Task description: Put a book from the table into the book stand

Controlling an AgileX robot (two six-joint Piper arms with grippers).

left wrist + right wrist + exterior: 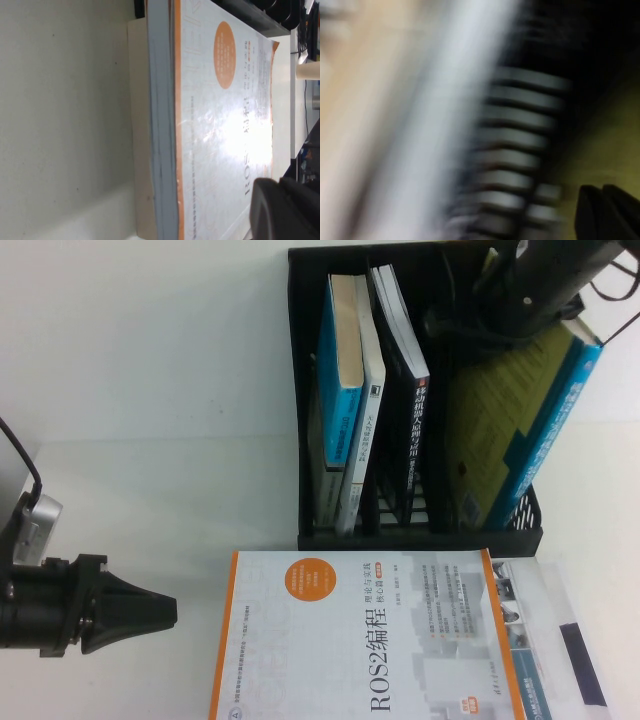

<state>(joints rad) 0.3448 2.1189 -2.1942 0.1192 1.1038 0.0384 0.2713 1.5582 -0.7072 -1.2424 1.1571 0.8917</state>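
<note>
Book: the ROS2 book point(360, 640) lies flat on the white surface point(150, 370), cover up, just in front of the book stand, its near part running out of the high view.
Left tool: the left tool point(165, 612) sits low at the left, its fingers pinched together into a point with nothing between them, aimed at the book's left edge and a little apart from it.
Left wrist view: the book's page block and orange border run down the middle of the picture, and the book seems to lie on something pale beneath it.
Book stand: the black book stand point(420, 535) stands behind the book, dividers upright; several books point(345, 390) lean in its left slots and an olive book with a blue spine point(520, 430) leans in the right one.
Right tool: the right tool point(525, 285) hangs at the stand's far right corner, above the olive book; I cannot tell how its fingers stand.
Far right: more printed matter point(545, 640) lies partly under the book's right side.
Risk, pushing: a pinched tool nudging the edge would probably slide the book across into the papers rather than lift it.
Risk, grasp: the fingers must part first, and a large flat book may droop or slip from an edge grip.
Risk, insertion: the free slots look narrow, so a tilted book could catch a divider or topple its leaning neighbours.
</note>
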